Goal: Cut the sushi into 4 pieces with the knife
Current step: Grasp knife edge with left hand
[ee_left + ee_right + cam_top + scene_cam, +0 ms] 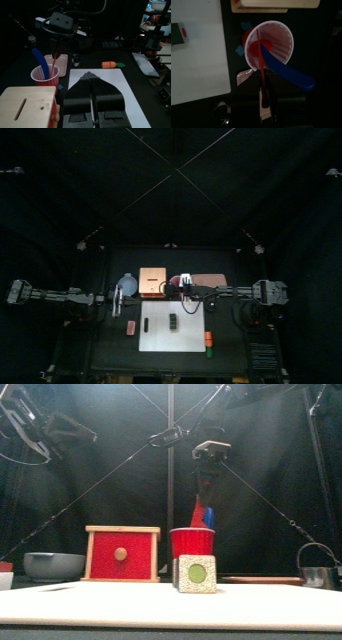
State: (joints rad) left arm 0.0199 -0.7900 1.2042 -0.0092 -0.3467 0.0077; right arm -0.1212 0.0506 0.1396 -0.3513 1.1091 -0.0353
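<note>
The right gripper (260, 75) hung straight above the red cup (193, 542), its jaws pinching the handle of the red knife (262, 62). The knife's lower end was inside the cup. The blue knife (205, 515) leaned in the same cup, untouched.

The sushi roll (197, 573) lay on the white cutting board (160, 606), just near of the cup and close to the board's middle. From the front only 1 end showed, pale with a green oval. I could not tell whether its blocks were joined.

The left gripper (89, 76) hovered high over the left part of the desk (107, 343), jaws pressed together and holding nothing, pointing across the board toward the right.

The wooden box (123, 553) with its red drawer front stood left of the cup. The blue-grey bowl (54, 565) sat further left, beside the box. A metal cutter (317, 576) stood at the far right, and an orange toy (109, 64) lay on the desk just off the board's right edge.
</note>
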